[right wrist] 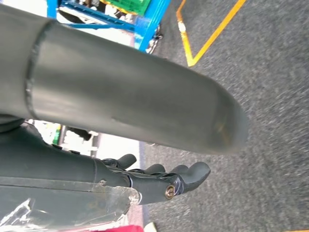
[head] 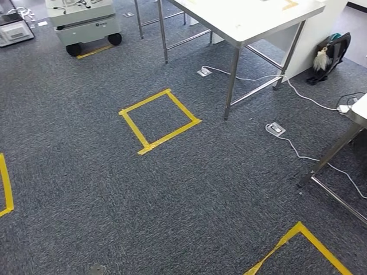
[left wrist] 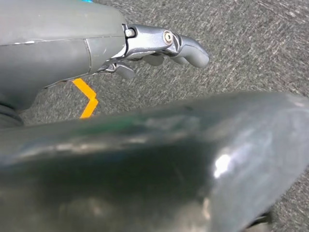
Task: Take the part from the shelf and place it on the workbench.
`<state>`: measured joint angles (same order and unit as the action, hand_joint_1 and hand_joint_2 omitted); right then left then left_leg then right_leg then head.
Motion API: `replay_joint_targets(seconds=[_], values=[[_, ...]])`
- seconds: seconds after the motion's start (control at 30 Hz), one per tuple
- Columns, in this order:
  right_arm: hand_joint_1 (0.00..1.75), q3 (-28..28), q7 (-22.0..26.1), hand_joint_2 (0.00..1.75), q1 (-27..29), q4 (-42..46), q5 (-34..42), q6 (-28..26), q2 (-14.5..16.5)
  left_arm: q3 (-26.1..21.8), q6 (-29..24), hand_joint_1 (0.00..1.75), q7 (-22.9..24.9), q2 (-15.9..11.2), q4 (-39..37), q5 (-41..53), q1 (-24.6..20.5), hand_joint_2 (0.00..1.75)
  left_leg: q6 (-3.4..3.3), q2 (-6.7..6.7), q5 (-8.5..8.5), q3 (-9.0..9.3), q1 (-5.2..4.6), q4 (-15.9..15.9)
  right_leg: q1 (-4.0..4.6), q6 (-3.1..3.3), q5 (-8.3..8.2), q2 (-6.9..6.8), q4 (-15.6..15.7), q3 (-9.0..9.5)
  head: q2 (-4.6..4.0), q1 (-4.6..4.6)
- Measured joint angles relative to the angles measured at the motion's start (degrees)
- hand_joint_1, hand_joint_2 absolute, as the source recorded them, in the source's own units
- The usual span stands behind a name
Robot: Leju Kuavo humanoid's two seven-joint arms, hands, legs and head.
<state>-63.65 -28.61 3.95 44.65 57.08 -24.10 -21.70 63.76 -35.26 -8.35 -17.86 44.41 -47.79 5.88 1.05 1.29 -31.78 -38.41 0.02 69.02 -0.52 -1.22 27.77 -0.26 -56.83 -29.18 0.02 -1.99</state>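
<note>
Left robot hand [left wrist: 164, 46]: fingers loosely stretched out, holding nothing, hanging over grey carpet [left wrist: 247, 43].
Right robot hand [right wrist: 164, 181]: fingers apart, nothing in them.
Room: wide carpet with yellow tape square [head: 159, 121]; bench [head: 242, 23] on steel legs ahead to the right.
Right wrist view: blue shelf [right wrist: 109, 17] behind; part cannot be made out.

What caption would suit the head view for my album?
Grey carpet with a yellow tape square, steel-legged white tables, trailing white cables and a wheeled cart beyond.
</note>
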Motion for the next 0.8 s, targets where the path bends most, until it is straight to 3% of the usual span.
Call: replay_joint_targets(seconds=[0.03,0.07,0.1,0.17,0.23,0.27,0.33,0.37,0.4,0.47,0.53,0.57,0.6,0.63,0.7,0.73,0.8], values=[[0.0,-0.28,0.0,0.0,0.12,0.02,0.32,-0.1,-0.11,0.7,-0.14,0.0,0.0,-0.02,0.0,-0.17,-0.18,0.0,0.07,-0.38,-1.03,-1.65,0.01,3.15,0.04,0.06,0.09,-0.66,0.0,-0.02,0.0,0.02],[0.0,-0.53,-0.01,0.0,0.21,0.05,0.48,-0.14,-0.19,1.28,-0.18,0.0,0.0,-0.02,0.0,-0.28,-0.23,0.0,0.08,-0.56,-0.91,-2.32,0.02,4.35,0.06,0.08,0.2,-1.28,0.0,-0.05,0.0,0.01],[0.0,-0.7,-0.01,0.0,0.23,0.07,0.55,-0.15,-0.26,1.75,-0.21,0.0,0.0,-0.04,0.0,-0.33,-0.23,0.0,0.02,-0.67,0.31,-1.75,0.02,3.2,0.06,0.03,0.32,-1.83,0.0,-0.08,0.0,0.01],[0.0,-0.89,-0.01,0.0,0.2,0.19,0.7,-0.21,-0.36,2.52,-0.33,0.0,0.0,-0.16,0.0,-0.37,-0.29,0.0,-0.24,-2.09,4.02,2.29,-0.02,-4.15,0.1,-0.19,0.67,-2.81,0.0,0.25,0.0,-0.02],[0.0,-1.04,0.0,0.0,0.19,0.42,1.16,-0.37,-0.56,3.13,-0.64,0.0,0.01,-0.32,0.0,-0.5,-0.7,0.0,-0.6,-4.17,5.86,5.94,-0.18,-10.62,0.44,-0.69,1.21,-3.62,-0.07,0.74,0.0,0.12],[0.0,-1.14,0.0,0.0,0.17,0.59,1.57,-0.51,-0.67,3.47,-0.88,0.0,0.02,-0.38,0.0,-0.6,-0.93,0.0,-0.83,-4.67,5.91,6.65,-0.29,-11.93,0.56,-1.03,1.44,-4.05,0.0,1.02,0.0,0.26],[0.0,-1.3,0.0,0.0,0.14,1.15,2.66,-0.99,-0.92,4.34,-1.57,0.0,0.03,-0.49,0.0,-0.94,-1.19,0.0,-1.47,-3.62,5.86,6.76,-0.39,-12.47,0.51,-1.74,1.74,-4.88,0.35,1.45,0.0,0.55],[0.0,-1.39,0.0,0.0,0.13,1.53,3.31,-1.31,-1.08,4.89,-1.91,0.0,0.04,-0.55,0.0,-1.16,-1.27,0.0,-1.82,-3.13,5.94,6.83,-0.34,-12.63,0.4,-2.09,2.08,-4.5,0.15,1.55,0.0,0.58],[0.0,-1.56,0.0,0.0,0.13,1.95,3.93,-1.64,-1.28,5.43,-2.2,0.0,0.04,-0.62,0.0,-1.36,-1.37,0.0,-2.16,-2.66,6.07,6.92,-0.24,-12.8,0.33,-2.38,2.92,-3.54,-0.97,1.17,0.0,0.61],[0.0,-2.11,0.0,0.0,0.19,2.63,4.86,-2.18,-1.66,6.49,-2.53,0.0,0.04,-0.69,0.0,-1.57,-1.85,0.0,-2.64,-1.73,6.19,7.0,-0.09,-12.95,0.26,-2.74,6.38,-1.01,-7.22,-1.8,0.0,0.69],[0.0,-2.73,0.0,0.0,0.3,3.03,5.39,-2.45,-1.92,7.42,-2.68,0.0,0.04,-0.73,-0.01,-1.6,-2.45,0.0,-2.85,-0.54,6.12,7.04,-0.14,-12.94,0.26,-2.84,9.53,-0.06,-15.27,-6.21,0.0,0.69],[0.0,-3.03,0.0,0.0,0.3,3.15,5.56,-2.5,-1.99,7.91,-2.71,0.0,0.04,-0.76,-0.02,-1.62,-2.67,0.0,-2.88,0.1,6.07,7.11,-0.15,-12.93,0.26,-2.83,9.55,0.05,-17.18,-7.59,0.0,0.7],[0.0,-3.33,0.0,0.0,0.24,3.23,5.69,-2.51,-2.03,8.41,-2.73,0.0,0.03,-0.8,-0.02,-1.63,-2.81,0.0,-2.86,0.72,6.01,7.23,-0.15,-12.91,0.23,-2.81,8.29,0.11,-16.64,-7.85,0.0,0.7],[0.0,-3.61,0.0,0.0,0.12,3.27,5.8,-2.49,-2.03,8.96,-2.74,0.0,0.02,-0.84,-0.02,-1.64,-2.9,0.0,-2.79,1.34,5.93,7.41,-0.13,-12.9,0.15,-2.76,6.03,0.3,-13.74,-6.93,0.0,0.7],[0.0,-4.08,0.02,0.0,-0.23,3.28,5.87,-2.45,-2.03,9.93,-2.75,0.0,-0.06,-1.02,-0.03,-1.63,-2.98,0.0,-2.4,2.46,5.63,7.73,-0.18,-12.75,-0.12,-2.7,1.49,1.92,-5.45,-3.61,0.0,0.72],[0.0,-4.33,0.13,0.0,-0.47,3.28,5.91,-2.42,-2.03,10.33,-2.75,0.0,-0.1,-1.13,-0.03,-1.61,-3.01,0.0,-2.14,2.92,5.5,7.76,-0.25,-12.66,-0.22,-2.56,0.24,2.6,-2.53,-2.39,0.0,0.71],[0.0,-4.83,0.54,0.0,-1.0,3.28,5.97,-2.31,-2.02,11.05,-2.78,0.0,-0.11,-1.38,-0.03,-1.62,-3.07,0.0,-1.57,3.63,5.47,7.55,-0.27,-12.56,-0.08,-1.99,-0.18,2.99,-0.86,-1.54,0.0,0.69]])
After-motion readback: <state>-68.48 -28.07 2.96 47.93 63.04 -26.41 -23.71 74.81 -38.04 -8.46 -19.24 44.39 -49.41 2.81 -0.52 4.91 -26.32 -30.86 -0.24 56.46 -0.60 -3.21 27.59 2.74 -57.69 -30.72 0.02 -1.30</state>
